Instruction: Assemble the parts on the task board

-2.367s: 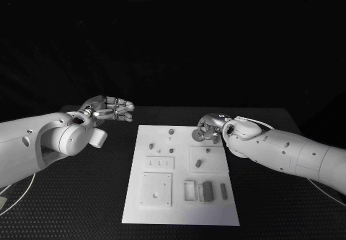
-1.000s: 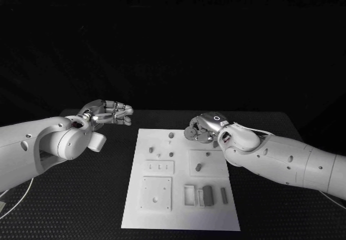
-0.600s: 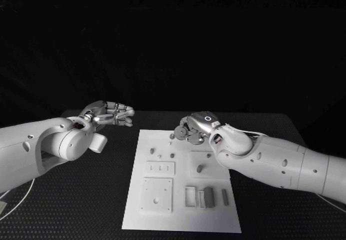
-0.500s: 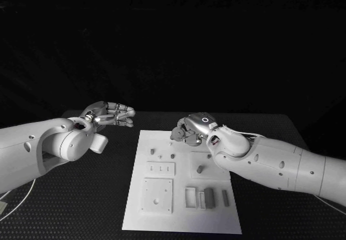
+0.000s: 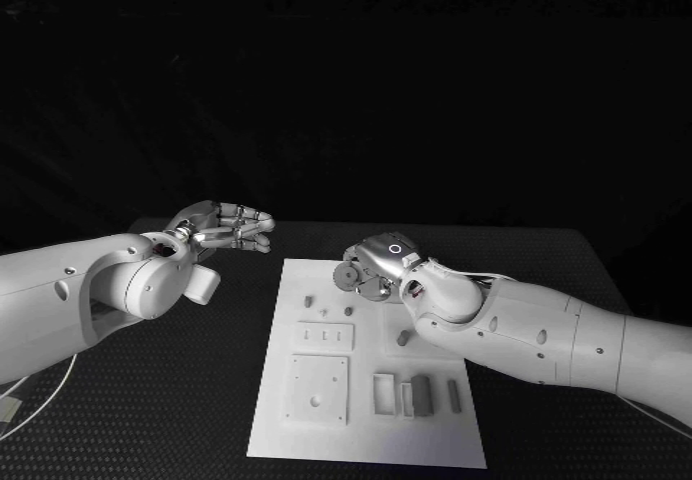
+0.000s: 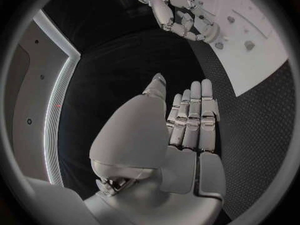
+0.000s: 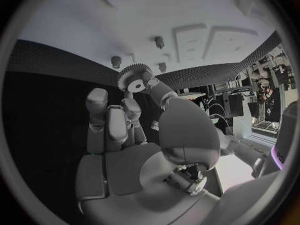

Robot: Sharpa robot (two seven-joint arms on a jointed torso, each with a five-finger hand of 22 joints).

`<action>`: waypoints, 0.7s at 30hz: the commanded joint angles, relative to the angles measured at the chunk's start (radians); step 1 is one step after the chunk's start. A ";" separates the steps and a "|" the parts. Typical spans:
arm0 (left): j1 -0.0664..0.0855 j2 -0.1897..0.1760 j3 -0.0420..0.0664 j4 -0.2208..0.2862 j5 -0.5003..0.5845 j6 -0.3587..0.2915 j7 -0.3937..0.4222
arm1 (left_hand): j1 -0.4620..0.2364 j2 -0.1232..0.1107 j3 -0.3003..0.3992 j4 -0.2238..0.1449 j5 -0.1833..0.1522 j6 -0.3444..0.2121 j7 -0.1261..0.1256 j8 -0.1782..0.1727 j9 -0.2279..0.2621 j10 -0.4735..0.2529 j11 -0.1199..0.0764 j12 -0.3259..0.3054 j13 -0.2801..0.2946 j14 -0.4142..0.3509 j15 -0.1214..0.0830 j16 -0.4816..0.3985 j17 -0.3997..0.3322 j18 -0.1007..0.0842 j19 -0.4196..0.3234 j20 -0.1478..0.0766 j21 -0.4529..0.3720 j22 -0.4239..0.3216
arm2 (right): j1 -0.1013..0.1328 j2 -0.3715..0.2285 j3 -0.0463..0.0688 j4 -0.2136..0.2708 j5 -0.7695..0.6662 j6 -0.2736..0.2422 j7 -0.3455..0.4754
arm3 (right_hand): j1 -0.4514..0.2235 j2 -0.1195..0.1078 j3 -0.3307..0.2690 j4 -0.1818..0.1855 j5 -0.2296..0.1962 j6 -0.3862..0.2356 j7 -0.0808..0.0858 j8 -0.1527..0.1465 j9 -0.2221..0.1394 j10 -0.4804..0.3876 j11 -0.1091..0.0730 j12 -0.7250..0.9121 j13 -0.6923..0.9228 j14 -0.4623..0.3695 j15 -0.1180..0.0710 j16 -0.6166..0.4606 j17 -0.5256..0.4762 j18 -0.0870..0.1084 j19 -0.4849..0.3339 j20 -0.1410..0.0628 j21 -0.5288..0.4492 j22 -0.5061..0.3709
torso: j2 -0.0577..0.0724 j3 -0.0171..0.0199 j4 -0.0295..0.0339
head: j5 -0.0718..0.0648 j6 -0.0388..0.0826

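Right robot hand [image 5: 372,272] pinching a gear [image 7: 134,79] above the white task board [image 5: 325,430] on the black table [image 5: 173,400].

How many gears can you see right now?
1. The right hand holds a single toothed gear at its fingertips, above the far end of the task board. Others could be hidden behind the right arm.
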 commanded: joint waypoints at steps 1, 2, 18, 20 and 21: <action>0.001 0.000 0.001 0.003 -0.003 0.010 0.010 | -0.005 -0.008 -0.005 0.000 0.000 0.001 0.000 -0.007 -0.001 -0.004 -0.002 -0.005 -0.002 0.003 0.003 -0.004 0.002 0.019 0.006 -0.002 -0.006 -0.001 | 0.000 0.007 -0.002 -0.004 -0.022 0.024 -0.010 | -0.005 0.003 0.003 0.002 0.003 0.041 0.027 0.005 0.001 0.002 -0.004 -0.006 -0.002 -0.001 -0.007 -0.004 -0.002 0.104 0.003 0.003 0.003 0.015 | 0.001 0.0009 -0.0016 | 0.004 -0.002; 0.001 0.001 0.001 0.004 -0.003 0.010 0.010 | -0.005 -0.008 -0.005 0.000 0.000 0.001 0.000 -0.007 -0.001 -0.004 -0.002 -0.005 -0.002 0.003 0.003 -0.004 0.002 0.019 0.006 -0.002 -0.006 -0.001 | 0.000 0.012 -0.003 -0.007 -0.023 0.027 -0.013 | -0.005 0.003 0.004 0.001 0.003 0.041 0.026 0.004 0.001 0.003 -0.005 -0.005 -0.002 -0.001 -0.008 -0.004 -0.002 0.104 0.004 0.003 0.003 0.015 | 0.000 0.0009 -0.0023 | 0.005 -0.004; 0.001 0.009 0.001 0.001 -0.003 0.012 0.010 | -0.005 -0.008 -0.004 0.001 0.000 0.001 0.001 -0.007 -0.002 -0.005 -0.002 -0.005 -0.002 0.004 0.003 -0.005 0.003 0.019 0.006 -0.001 -0.006 0.000 | 0.000 0.058 -0.022 -0.060 -0.046 0.051 -0.025 | -0.008 0.003 0.009 0.000 0.002 0.041 0.026 0.002 -0.001 0.004 -0.005 -0.008 -0.006 0.000 -0.009 -0.005 -0.002 0.104 0.006 0.003 0.002 0.014 | 0.000 0.0020 -0.0026 | 0.007 -0.011; 0.001 0.009 0.001 0.001 -0.003 0.011 0.010 | -0.004 -0.008 -0.004 0.001 0.000 0.001 0.001 -0.007 -0.002 -0.005 -0.002 -0.005 -0.002 0.004 0.003 -0.005 0.003 0.019 0.007 -0.001 -0.006 0.000 | 0.000 0.060 -0.024 -0.065 -0.046 0.054 -0.025 | -0.007 0.003 0.010 -0.001 0.002 0.041 0.026 0.002 -0.001 0.004 -0.005 -0.009 -0.006 0.000 -0.009 -0.005 -0.003 0.104 0.006 0.002 0.002 0.014 | 0.000 0.0015 -0.0012 | 0.007 -0.012; 0.001 0.009 0.001 0.000 -0.003 0.011 0.010 | -0.004 -0.008 -0.004 0.001 0.000 0.001 0.001 -0.007 -0.002 -0.005 -0.002 -0.005 -0.002 0.004 0.003 -0.005 0.003 0.019 0.007 -0.001 -0.006 0.000 | 0.000 0.062 -0.024 -0.066 -0.046 0.055 -0.025 | -0.007 0.002 0.010 -0.001 0.002 0.041 0.026 0.002 -0.001 0.004 -0.005 -0.009 -0.007 0.000 -0.009 -0.005 -0.004 0.104 0.006 0.002 0.002 0.014 | 0.000 0.0014 -0.0014 | 0.007 -0.013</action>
